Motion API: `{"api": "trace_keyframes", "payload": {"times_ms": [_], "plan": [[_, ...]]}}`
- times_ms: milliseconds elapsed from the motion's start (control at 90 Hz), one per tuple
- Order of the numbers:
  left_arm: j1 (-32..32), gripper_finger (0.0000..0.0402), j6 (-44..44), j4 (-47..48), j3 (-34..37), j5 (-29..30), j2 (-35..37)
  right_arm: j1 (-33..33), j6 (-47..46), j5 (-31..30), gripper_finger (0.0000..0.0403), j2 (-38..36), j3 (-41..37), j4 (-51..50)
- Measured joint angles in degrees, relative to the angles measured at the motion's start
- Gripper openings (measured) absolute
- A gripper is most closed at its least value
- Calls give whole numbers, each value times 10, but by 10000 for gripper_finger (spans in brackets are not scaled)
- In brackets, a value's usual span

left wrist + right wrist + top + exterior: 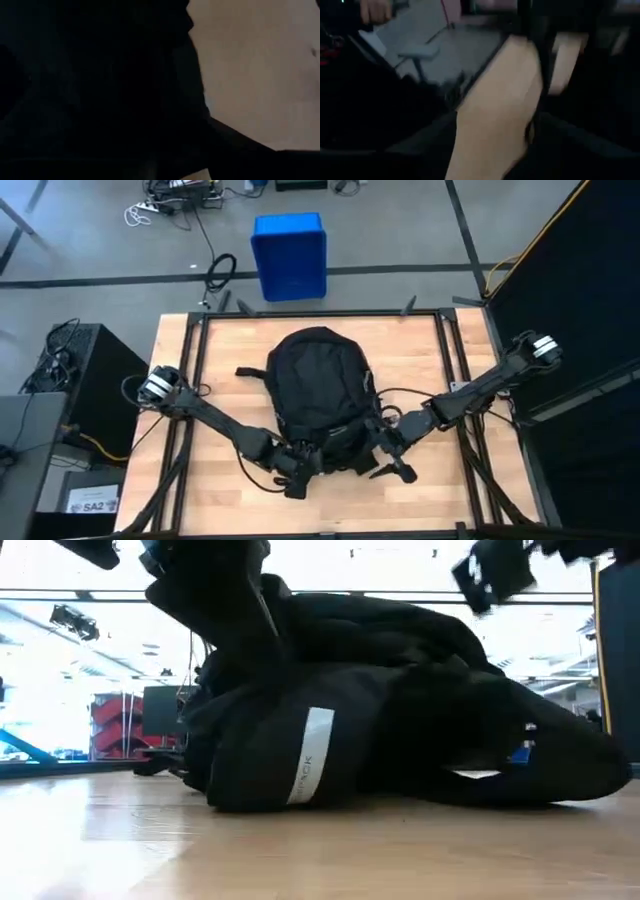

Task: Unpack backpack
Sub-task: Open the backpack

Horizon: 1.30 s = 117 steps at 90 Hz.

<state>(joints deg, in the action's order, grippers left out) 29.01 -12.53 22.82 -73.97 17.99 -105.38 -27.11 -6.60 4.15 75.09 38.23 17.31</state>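
Black backpack flat on table, both claws nr its base

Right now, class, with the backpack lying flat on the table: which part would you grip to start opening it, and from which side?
Probably the near bottom edge of the backpack, where both pincers already sit: left pincer, right pincer. It lies flat with its rounded top pointing away from the arms, so approaching from the near table edge gives loose fabric to pinch. No zipper pull is visible.

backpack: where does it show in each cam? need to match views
High: backpack, table centre, both arms at its near end.
Low: fills the middle, lying on the wood.
Left wrist: dark mass, wood beside it.
Right wrist: can't tell it apart.
Shared landmark: wooden table.
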Motion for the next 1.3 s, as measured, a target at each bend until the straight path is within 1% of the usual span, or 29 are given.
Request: {"api": "trace_keyframes", "payload": {"times_ms": [67,133,178,222,300,378,422,489,589,644,722,856,1000,1111,1300], "plan": [[3,129,26,-4,-16,11,0,1,23,-58,260,-12,9,28],[5,137,40,-8,-30,27,1,10,30,-119,261,-13,8,34],[7,140,51,-7,-40,34,1,20,31,-146,260,-11,7,31],[9,142,67,-6,-51,37,1,31,31,-159,256,-7,7,30],[12,142,92,-8,-65,41,1,52,9,-164,246,12,1,23],[12,142,96,1,-75,51,1,71,-16,-164,236,46,-5,9],[14,142,94,29,-83,57,1,79,-26,-164,231,67,-5,13],[16,142,80,99,-98,70,1,87,-34,-164,223,100,-4,19],[24,142,31,182,-106,130,8,96,-42,-162,214,150,-4,31],[36,141,17,191,-106,172,15,100,-43,-164,209,173,-4,45],[57,137,4,200,-98,210,33,106,-42,-164,205,197,-4,70],[80,132,-66,218,-49,269,61,116,-41,-165,200,215,-4,110],[86,130,-164,209,44,288,107,120,-43,-164,197,218,-4,127],[87,130,-222,173,135,290,149,120,-43,-164,197,218,-4,126],[94,130,-278,63,267,319,232,120,-43,-162,202,218,-4,126]]}}
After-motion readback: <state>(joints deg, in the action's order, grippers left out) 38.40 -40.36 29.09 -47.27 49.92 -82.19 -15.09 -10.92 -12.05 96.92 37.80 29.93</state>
